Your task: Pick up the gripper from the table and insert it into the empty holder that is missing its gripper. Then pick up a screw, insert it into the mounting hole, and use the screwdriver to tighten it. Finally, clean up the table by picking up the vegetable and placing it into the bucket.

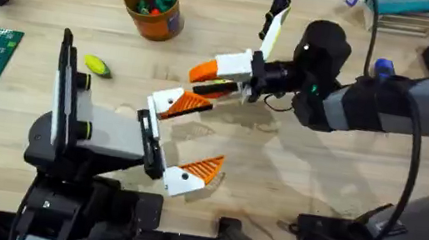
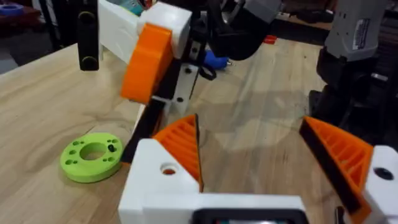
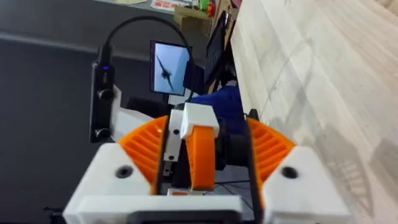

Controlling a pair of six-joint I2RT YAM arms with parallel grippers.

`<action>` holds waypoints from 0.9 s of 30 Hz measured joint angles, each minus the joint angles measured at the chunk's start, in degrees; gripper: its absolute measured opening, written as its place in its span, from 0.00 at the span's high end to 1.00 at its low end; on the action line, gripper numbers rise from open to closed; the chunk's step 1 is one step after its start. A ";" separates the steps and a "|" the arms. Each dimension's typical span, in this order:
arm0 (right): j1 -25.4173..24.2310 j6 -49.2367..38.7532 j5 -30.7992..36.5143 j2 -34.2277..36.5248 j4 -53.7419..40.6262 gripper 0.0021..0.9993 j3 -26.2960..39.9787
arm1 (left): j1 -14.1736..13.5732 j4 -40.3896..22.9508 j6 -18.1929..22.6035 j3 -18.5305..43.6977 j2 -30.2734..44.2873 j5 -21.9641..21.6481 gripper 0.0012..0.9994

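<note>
overhead: bucket [image 1: 153, 9] holds green, red toys.

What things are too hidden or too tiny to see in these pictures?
- Overhead: the bits inside the bucket are too small to name.
- Left wrist: a blue thing is mostly hidden behind the white and orange piece.
- Right wrist: the right pincer holds nothing, and its pads cover part of the left pincer.
</note>
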 joint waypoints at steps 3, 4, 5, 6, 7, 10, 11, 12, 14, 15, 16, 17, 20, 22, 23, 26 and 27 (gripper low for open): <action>-1.56 0.24 -0.09 0.00 -0.62 0.28 -0.02 | 0.00 -0.04 0.00 0.00 0.00 0.25 0.01; -2.53 0.11 -0.18 0.00 -1.37 0.28 0.00 | 0.00 -0.04 0.00 0.00 0.00 0.32 0.01; -3.52 -0.27 -0.21 0.00 -2.59 0.27 0.00 | 0.00 -0.07 0.00 0.00 0.00 0.44 0.01; -4.78 -1.01 -0.21 0.00 -4.77 0.27 0.00 | 0.00 -0.09 0.02 0.00 0.00 0.53 0.01; -6.12 -2.13 -0.18 0.00 -7.59 0.26 0.00 | 0.00 -0.11 0.02 0.00 0.00 0.64 0.01; -9.94 -7.23 -0.14 0.00 -17.27 0.24 0.00 | 0.00 -0.15 0.02 0.00 0.00 0.73 0.01; -11.13 -9.40 -0.14 0.00 -20.56 0.24 0.00 | 0.00 -0.15 0.02 0.00 0.00 0.74 0.01; -12.10 -11.17 -0.12 0.02 -23.34 0.24 0.00 | 0.00 -0.15 0.02 0.00 0.00 0.77 0.01; -13.82 -14.33 -0.21 0.00 -27.32 0.23 0.00 | 0.00 -0.15 0.02 0.00 0.00 0.89 0.01; -14.47 -15.69 -0.28 0.00 -28.15 0.22 0.00 | 0.00 -0.15 0.02 0.00 0.00 0.89 0.01; -14.85 -16.63 -0.40 0.00 -28.67 0.22 0.10 | 0.00 -0.16 0.02 0.00 0.00 0.89 0.01; -15.07 -17.42 -0.42 0.00 -29.20 0.22 0.17 | 0.00 -0.17 0.02 0.00 0.00 0.89 0.01; -15.19 -20.09 -0.45 -0.23 -33.27 0.22 0.47 | 0.00 -0.17 0.03 0.00 0.00 0.90 0.01; -15.19 -22.14 -0.40 -0.88 -37.57 0.22 0.48 | 0.00 -0.17 0.04 0.00 0.00 0.92 0.01; -15.19 -23.51 -0.23 -1.45 -40.58 0.22 0.49 | 0.00 -0.17 0.04 0.00 0.00 0.91 0.01; -15.19 -28.60 1.23 -3.33 -50.80 0.21 0.62 | 0.00 -0.17 0.07 0.00 0.00 0.92 0.01; -15.19 -30.44 2.07 -3.99 -54.50 0.21 0.80 | 0.00 -0.17 0.08 0.00 0.00 0.92 0.01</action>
